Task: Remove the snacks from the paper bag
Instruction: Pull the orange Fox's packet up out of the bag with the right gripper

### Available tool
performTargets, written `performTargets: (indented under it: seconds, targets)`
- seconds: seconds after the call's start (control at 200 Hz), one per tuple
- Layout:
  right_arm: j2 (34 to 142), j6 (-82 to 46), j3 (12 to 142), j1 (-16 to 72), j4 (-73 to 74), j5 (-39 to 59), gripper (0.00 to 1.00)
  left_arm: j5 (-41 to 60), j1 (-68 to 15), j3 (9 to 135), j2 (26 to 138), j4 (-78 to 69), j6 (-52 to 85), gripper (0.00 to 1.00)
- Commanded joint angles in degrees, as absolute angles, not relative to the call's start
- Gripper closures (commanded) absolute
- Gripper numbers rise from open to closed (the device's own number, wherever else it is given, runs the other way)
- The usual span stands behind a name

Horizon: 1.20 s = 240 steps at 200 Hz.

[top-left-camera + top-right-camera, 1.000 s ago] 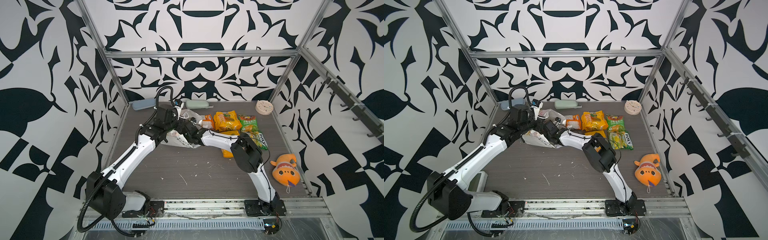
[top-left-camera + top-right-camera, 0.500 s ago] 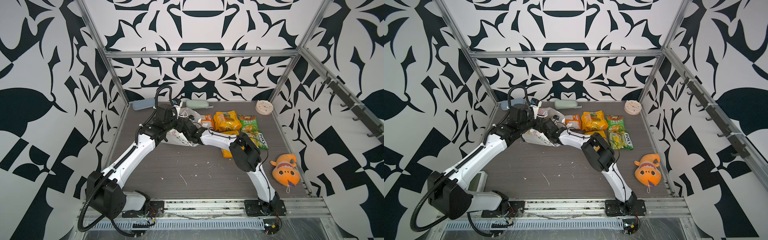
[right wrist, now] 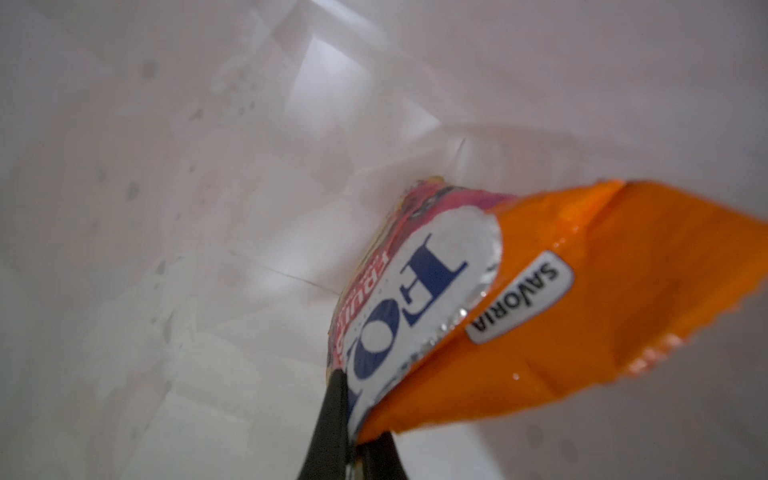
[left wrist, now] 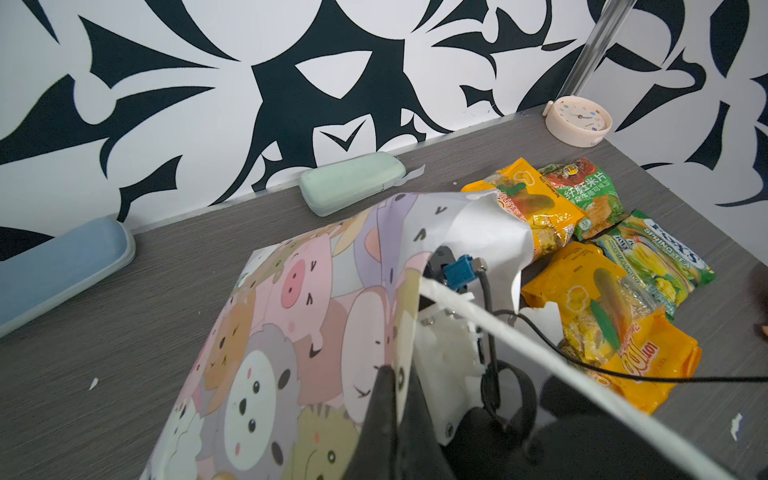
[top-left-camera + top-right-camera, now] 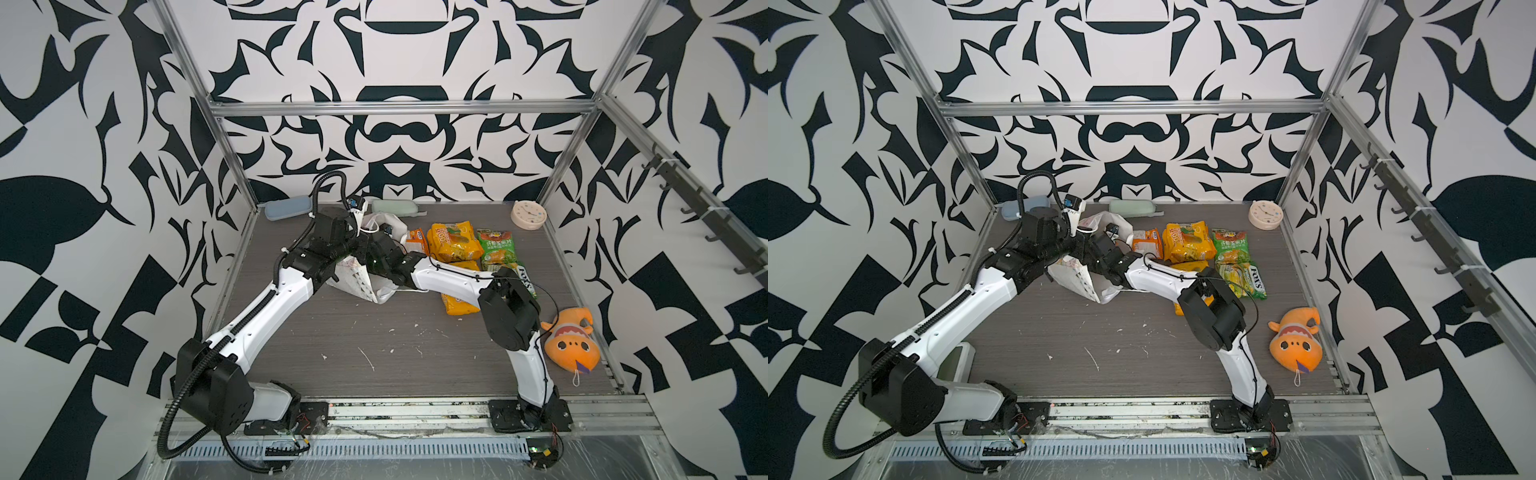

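The paper bag (image 5: 358,283) (image 5: 1077,279) lies tilted on the table, its cartoon animal faces clear in the left wrist view (image 4: 291,332). My left gripper (image 4: 398,376) is shut on the bag's rim at its mouth. My right gripper (image 3: 355,415) is inside the bag, shut on the corner of an orange snack packet (image 3: 540,316) with a white and blue logo. In both top views that gripper's fingertips are out of sight in the bag. Outside the bag lie a small orange packet (image 5: 417,241), two yellow-orange ones (image 5: 453,242) (image 5: 457,302) and two green ones (image 5: 496,246) (image 5: 521,277).
A round cream clock (image 5: 528,214) stands at the back right corner. An orange plush toy (image 5: 571,343) lies by the right edge. A blue case (image 5: 289,208) and a pale green case (image 5: 395,206) lie along the back wall. Small paper scraps dot the table's front.
The right arm has risen a little inside the bag. The left arm and the bag have barely moved.
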<state>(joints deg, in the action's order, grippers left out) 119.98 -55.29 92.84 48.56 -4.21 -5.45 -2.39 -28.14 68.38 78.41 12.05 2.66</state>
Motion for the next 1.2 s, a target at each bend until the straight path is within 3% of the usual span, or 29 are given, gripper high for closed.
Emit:
performTargets:
  seconds: [0.0,0.675,1.195]
  targets:
    - [114.4,-53.0,91.5,48.5,-0.5,-5.3,1.0,-3.2,-28.2,68.4,79.0,11.1,3.1,1.0]
    - [99.0,-46.7,75.8,46.7,1.1,-2.8,1.0,-5.2,-28.2,68.6,80.0,11.7,2.9,1.0]
    - [96.1,-44.4,75.4,43.8,0.6,2.6,1.0,-5.1,-28.2,68.8,81.2,11.6,3.3,1.0]
